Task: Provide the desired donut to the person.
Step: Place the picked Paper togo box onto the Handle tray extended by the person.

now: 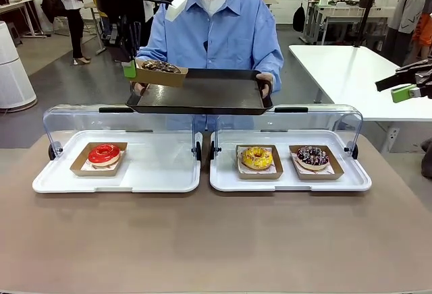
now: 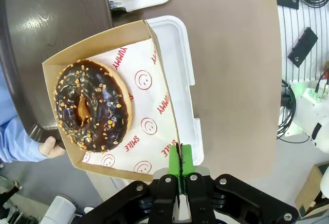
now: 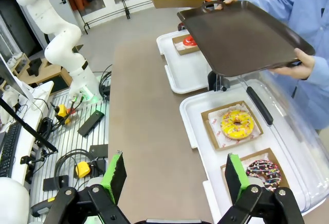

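Left tool [image 2: 180, 158] pinches the chocolate donut carton [image 2: 92, 47].

- The chocolate donut [image 1: 160, 66] has dark glaze with little chopped nut bits. It lies flat on white paper with red print inside an open brown cardboard box [image 1: 162, 77].
- The box is level and up in the air, one wall pinched tight by the left gripper [image 2: 180, 154], right over a corner of the dark tray [image 1: 202, 95].
- The person [image 1: 223, 31], in a light blue shirt, stands at the far side and holds that tray out with both hands.

right gripper [image 1: 391, 89] edge-cropped, tray [image 2: 46, 39] partly covered
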Robot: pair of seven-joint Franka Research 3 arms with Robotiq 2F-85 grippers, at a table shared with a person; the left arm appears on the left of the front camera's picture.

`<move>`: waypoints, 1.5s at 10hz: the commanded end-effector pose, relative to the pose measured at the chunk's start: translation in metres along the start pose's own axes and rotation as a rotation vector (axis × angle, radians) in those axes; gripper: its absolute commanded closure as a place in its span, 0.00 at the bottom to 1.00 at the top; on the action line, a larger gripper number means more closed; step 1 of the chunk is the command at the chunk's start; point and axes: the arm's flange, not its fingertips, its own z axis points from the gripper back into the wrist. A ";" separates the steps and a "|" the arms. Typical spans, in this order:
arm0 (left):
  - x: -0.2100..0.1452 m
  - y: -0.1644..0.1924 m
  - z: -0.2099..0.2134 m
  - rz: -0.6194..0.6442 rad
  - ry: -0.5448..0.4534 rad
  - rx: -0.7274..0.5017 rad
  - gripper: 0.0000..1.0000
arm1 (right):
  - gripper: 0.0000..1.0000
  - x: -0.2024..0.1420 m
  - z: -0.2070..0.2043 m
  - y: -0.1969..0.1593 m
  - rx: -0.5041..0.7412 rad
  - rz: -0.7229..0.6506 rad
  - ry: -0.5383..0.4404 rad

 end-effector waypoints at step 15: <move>-0.082 0.150 -0.055 0.001 -0.136 0.006 0.99 | 0.00 0.000 0.000 0.000 0.005 0.004 -0.012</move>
